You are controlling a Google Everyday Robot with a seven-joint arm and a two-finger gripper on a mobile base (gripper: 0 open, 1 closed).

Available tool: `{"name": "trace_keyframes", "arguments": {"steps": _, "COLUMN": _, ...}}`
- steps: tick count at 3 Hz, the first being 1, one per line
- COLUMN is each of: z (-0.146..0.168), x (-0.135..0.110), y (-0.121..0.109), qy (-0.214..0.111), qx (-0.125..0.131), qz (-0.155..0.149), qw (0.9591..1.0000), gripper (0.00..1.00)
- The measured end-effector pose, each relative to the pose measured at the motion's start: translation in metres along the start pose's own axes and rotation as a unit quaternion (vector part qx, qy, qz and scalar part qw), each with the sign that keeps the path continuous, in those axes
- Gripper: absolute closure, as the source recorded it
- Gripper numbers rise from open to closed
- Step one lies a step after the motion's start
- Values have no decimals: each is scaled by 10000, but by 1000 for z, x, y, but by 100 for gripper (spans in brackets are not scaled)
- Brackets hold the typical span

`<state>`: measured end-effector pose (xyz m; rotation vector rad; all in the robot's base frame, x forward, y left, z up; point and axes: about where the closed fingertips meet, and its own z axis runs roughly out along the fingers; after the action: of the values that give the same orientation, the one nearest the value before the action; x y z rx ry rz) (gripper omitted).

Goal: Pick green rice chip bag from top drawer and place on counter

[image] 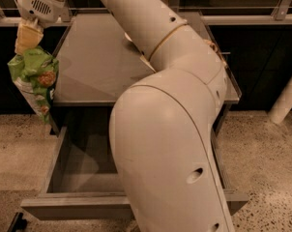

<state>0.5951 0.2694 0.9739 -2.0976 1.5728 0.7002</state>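
Hand (29,38), just off tabletop (102,57) edge, is pinching bag (35,79) by its top. Bag is hanging limp, likely light and slippery.
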Motion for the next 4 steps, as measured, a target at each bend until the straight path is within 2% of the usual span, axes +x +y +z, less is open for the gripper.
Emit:
{"name": "trace_keyframes", "arguments": {"steps": 1, "z": -16, "x": -4, "y": 0, "qy": 124, "qx": 37, "qz": -62, "qw": 9999, "gripper": 100}}
{"name": "trace_keyframes", "arguments": {"steps": 2, "z": -53, "x": -16, "y": -15, "qy": 86, "qx": 484, "qz": -78, "qw": 9988, "gripper": 100}}
{"name": "trace_keyframes", "arguments": {"steps": 3, "z": -88, "x": -15, "y": -28, "qy": 22, "qx": 939, "qz": -2, "qw": 9956, "gripper": 100}}
{"name": "trace_keyframes", "arguments": {"steps": 4, "z": -110, "x": 4, "y": -33, "qy": 17, "qx": 1151, "qz": 211, "qw": 9931, "gripper": 100}}
